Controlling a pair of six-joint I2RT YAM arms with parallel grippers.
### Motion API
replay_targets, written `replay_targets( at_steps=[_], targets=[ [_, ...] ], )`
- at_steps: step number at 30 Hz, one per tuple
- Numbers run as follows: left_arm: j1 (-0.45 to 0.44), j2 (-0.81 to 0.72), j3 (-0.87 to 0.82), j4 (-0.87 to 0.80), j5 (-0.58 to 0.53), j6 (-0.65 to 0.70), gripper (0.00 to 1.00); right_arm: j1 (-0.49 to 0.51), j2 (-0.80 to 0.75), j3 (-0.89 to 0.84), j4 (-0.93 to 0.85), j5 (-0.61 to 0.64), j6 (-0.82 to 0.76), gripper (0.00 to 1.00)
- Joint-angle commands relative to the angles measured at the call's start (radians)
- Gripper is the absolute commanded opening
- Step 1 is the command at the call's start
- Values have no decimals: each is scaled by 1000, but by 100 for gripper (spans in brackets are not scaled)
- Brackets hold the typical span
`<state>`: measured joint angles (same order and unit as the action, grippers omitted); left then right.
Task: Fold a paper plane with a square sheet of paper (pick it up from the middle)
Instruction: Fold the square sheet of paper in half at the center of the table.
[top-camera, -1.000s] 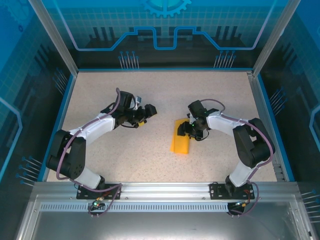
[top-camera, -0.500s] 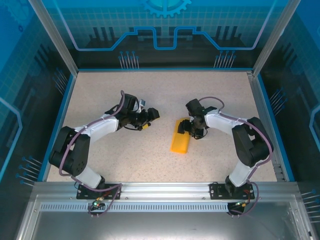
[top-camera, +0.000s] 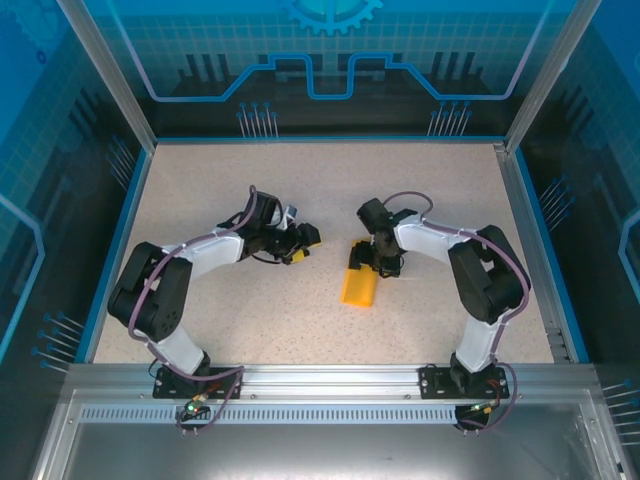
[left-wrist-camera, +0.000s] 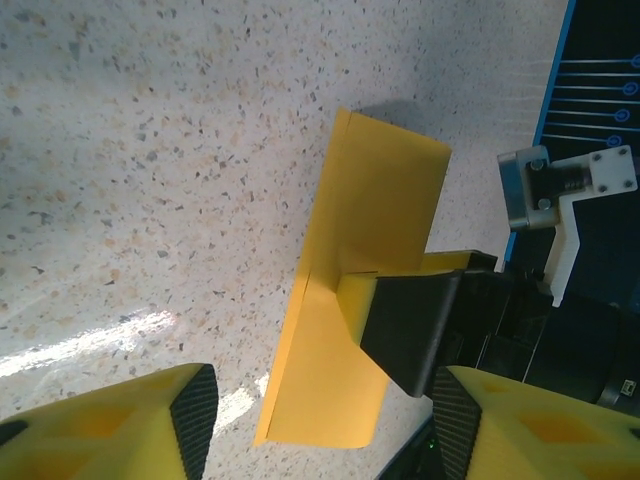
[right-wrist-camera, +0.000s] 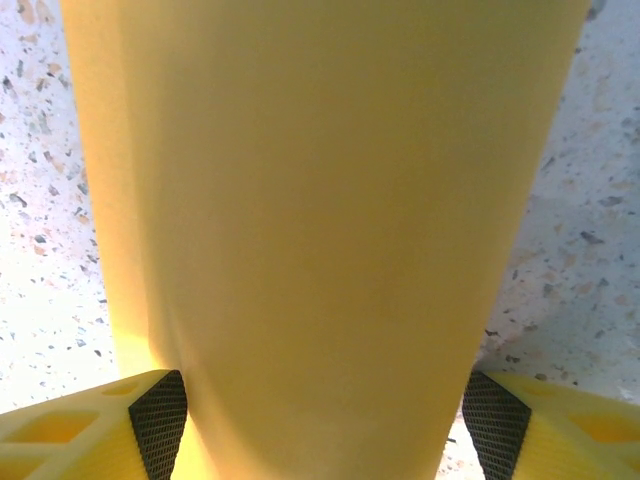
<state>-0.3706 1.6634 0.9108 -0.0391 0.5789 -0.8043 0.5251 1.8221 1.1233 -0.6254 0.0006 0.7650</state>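
The square sheet of paper (top-camera: 359, 288) lies folded into a narrow orange-yellow oblong on the speckled table, right of centre. My right gripper (top-camera: 372, 262) sits over its far end. In the right wrist view the paper (right-wrist-camera: 320, 200) spans the whole gap between the fingers (right-wrist-camera: 160, 425), and the right gripper (right-wrist-camera: 327, 425) stands open astride it. My left gripper (top-camera: 308, 241) hovers just left of the sheet, apart from it. In the left wrist view it (left-wrist-camera: 325, 430) is open with nothing between its fingers. The paper (left-wrist-camera: 385, 190) lies ahead, with a black and yellow right finger (left-wrist-camera: 415, 330) resting on it.
The blue rim (top-camera: 137, 180) and glass walls bound the speckled table (top-camera: 330, 180) on three sides. The arm bases stand on the metal rail (top-camera: 320, 380) at the near edge. Bare table surface stretches behind and in front of the grippers.
My left gripper has moved right, closer to the paper, and its jaws have narrowed. My right gripper has stayed over the paper's far end and opened a little wider.
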Motion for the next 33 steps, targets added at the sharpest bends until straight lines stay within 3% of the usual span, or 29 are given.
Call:
replay_targets(
  at_steps=[1, 7, 13, 25, 33],
  targets=[
    [-29, 11, -23, 35, 71, -15, 52, 24, 72, -7, -44, -10, 34, 78],
    [-89, 27, -52, 72, 122, -56, 33, 26, 117, 16, -61, -6, 56, 77],
    [-147, 63, -73, 135, 149, -118, 21, 30, 145, 15, -57, -4, 59, 77],
    [-237, 188, -27, 168, 150, -208, 6, 32, 134, -30, 7, -39, 83, 75],
    [-249, 235, -6, 202, 155, -228, 5, 33, 131, -35, 23, -53, 84, 73]
  ],
)
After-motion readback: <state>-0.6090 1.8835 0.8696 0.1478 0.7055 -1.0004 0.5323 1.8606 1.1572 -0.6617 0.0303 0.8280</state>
